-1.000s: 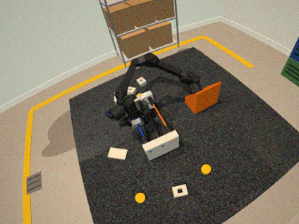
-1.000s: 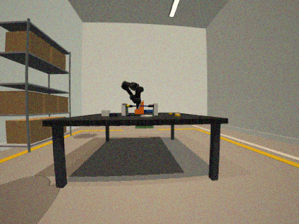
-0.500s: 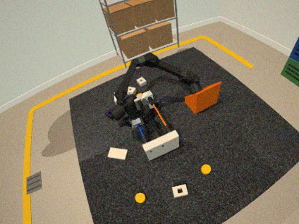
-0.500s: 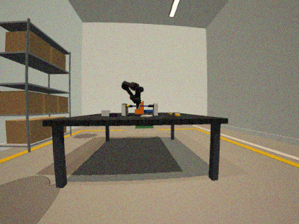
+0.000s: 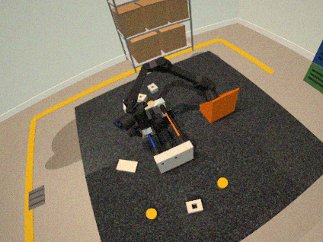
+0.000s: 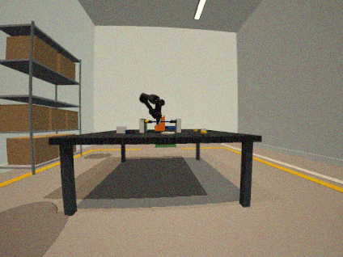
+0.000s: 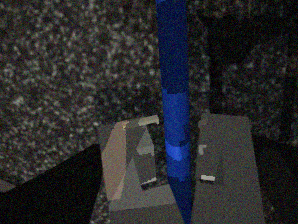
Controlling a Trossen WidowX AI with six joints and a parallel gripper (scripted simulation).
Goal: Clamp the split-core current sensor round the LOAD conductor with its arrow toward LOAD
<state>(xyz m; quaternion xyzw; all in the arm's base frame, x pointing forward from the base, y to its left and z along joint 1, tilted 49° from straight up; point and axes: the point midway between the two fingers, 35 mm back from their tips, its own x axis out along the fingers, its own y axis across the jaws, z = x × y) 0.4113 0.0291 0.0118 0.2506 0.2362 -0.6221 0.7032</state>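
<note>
Grey sensor (image 5: 147, 132) (image 7: 226, 150), split in two halves, sat in the pincer (image 5: 142, 129) (image 6: 158, 121) (image 7: 173, 147). Pincer: closed on the sensor, fingers standing well apart across its width.

Reason for the hold, as judged: one half per side let a single squeeze bring both together. Blue conductor (image 5: 151, 141) (image 6: 153, 121) (image 7: 175, 65) ran between the halves, so the sensor straddled it. A gap showed beside the conductor in the wrist view; whether the latch had caught, could not tell. Probably the squeezing step, release still to come. Risk: letting go unlatched, the halves might spring apart.

Beside the pincer, orange conductor (image 5: 172, 124), roughly parallel to the blue. Beyond, a near white end block (image 5: 174, 157) (image 6: 178, 125) and a far white end block (image 5: 156, 106) (image 6: 142, 125) seemed to carry the conductors above the desk (image 5: 267, 133) (image 6: 162, 137), presumably leaving room beneath for the clamp.

Markings: blue, dark and orange dots on the near block, apparently matching the conductors. No brand seen. LOAD lettering and sensor arrow unreadable; direction unconfirmed. Cream card (image 5: 127, 165), just off the near block: no legible writing.
</note>
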